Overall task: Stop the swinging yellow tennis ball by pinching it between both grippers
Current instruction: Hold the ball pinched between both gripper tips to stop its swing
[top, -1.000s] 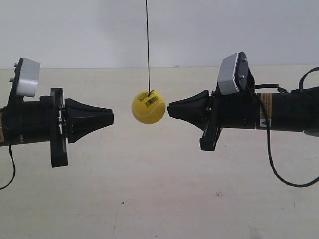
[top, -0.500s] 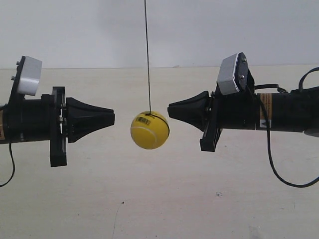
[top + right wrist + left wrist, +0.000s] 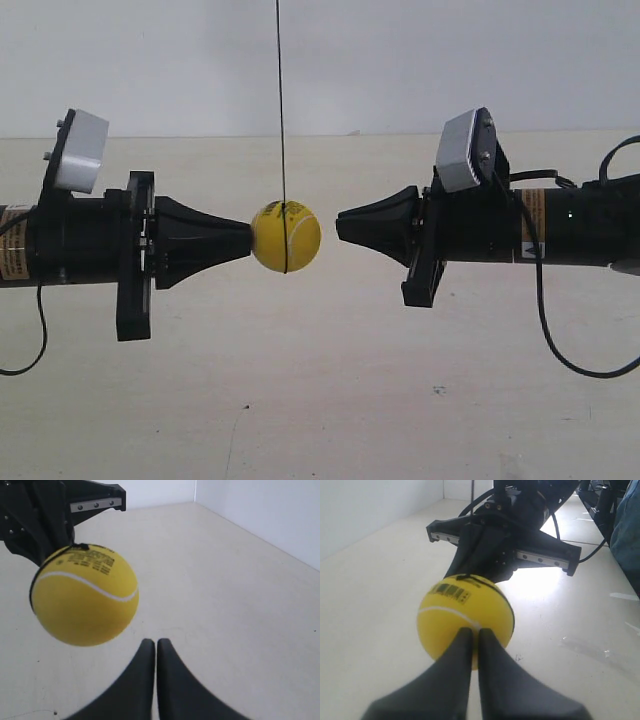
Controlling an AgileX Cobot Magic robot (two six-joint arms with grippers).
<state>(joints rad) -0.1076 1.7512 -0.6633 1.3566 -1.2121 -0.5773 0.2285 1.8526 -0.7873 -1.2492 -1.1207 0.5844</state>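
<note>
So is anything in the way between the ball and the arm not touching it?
Nothing visible. Only open air separates the right gripper, jaws shut, from the yellow tennis ball. The string rises clear of that gap. The left gripper meets the ball's other side.

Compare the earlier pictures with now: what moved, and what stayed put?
The left gripper advanced toward the yellow tennis ball, and its closed tip now touches it. The ball swung slightly toward that tip. Nothing is pinched yet: the right gripper stayed put, closed, with a gap to the ball.
</note>
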